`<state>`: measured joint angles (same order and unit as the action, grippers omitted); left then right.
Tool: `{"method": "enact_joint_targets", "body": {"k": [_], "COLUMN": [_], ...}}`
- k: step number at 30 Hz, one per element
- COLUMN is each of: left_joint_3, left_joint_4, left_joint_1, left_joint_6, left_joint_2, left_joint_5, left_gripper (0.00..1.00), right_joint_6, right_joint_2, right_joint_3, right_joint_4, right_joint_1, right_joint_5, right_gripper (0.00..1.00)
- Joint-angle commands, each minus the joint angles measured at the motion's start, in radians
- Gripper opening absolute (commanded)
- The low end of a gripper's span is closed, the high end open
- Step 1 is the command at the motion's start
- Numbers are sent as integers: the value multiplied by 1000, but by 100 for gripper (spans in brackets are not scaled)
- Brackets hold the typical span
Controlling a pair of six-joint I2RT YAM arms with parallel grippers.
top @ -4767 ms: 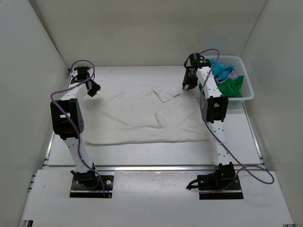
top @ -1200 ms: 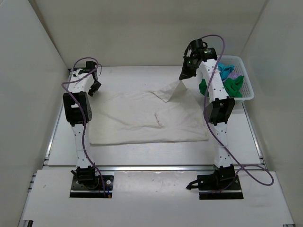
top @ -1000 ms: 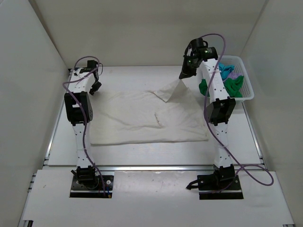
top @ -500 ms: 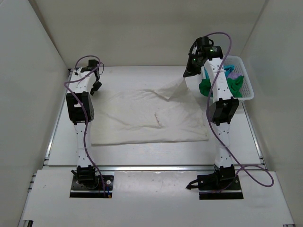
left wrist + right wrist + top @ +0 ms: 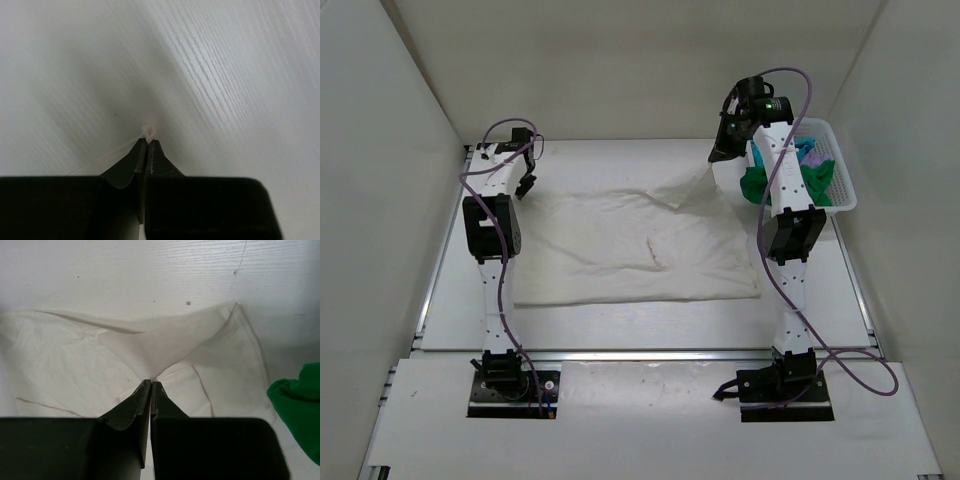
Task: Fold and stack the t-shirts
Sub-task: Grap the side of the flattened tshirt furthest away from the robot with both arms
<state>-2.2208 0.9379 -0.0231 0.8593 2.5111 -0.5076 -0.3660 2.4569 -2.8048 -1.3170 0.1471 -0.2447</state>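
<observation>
Clamped in left pincer (image 5: 148, 142): small nub of cream-white t-shirt (image 5: 620, 250) | clamped in right pincer (image 5: 150, 385): far-right fold, tented above surface (image 5: 620, 325) | likely gripped so to stretch far edge for folding

You have the big shirt (image 5: 630, 245) spread on the middle of the table (image 5: 620, 325), between the arms. Your left gripper (image 5: 525, 184) is at its far left corner, your right gripper (image 5: 717, 155) at its far right corner. The basket (image 5: 842, 200) sits far right, with the other shirts (image 5: 807, 178) in it.
</observation>
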Motion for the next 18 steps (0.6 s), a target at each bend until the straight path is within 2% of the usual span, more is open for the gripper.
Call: {"method": "enact_joint_targets", "body": {"k": [1, 5, 7, 10, 11, 13, 18], "left_joint_3": [-2, 96, 202, 468, 508, 643, 842], "left_joint_4": [3, -45, -118, -244, -276, -313, -398], "left_joint_1": [-11, -20, -20, -27, -34, -34, -47], "left_joint_6": [24, 17, 0, -6, -12, -5, -43], "left_joint_2": [-40, -119, -229, -394, -421, -533, -696], "left_joint_5": [33, 69, 99, 145, 155, 198, 221], "left_gripper": [0, 0, 0, 0, 0, 0, 0], "right_joint_6": [5, 6, -10, -13, -11, -10, -1], "right_joint_2": [-72, -81, -93, -127, -136, -212, -354], "right_joint_3": [-19, -19, -16, -7, 2, 71, 198], "right_joint_4": [10, -5, -25, -33, -34, -33, -31], "right_joint_1": [-15, -20, -17, -20, -21, -32, -55], "right_joint_5": [-5, 13, 42, 35, 38, 67, 25], "right_gripper": [1, 0, 0, 0, 0, 1, 1]}}
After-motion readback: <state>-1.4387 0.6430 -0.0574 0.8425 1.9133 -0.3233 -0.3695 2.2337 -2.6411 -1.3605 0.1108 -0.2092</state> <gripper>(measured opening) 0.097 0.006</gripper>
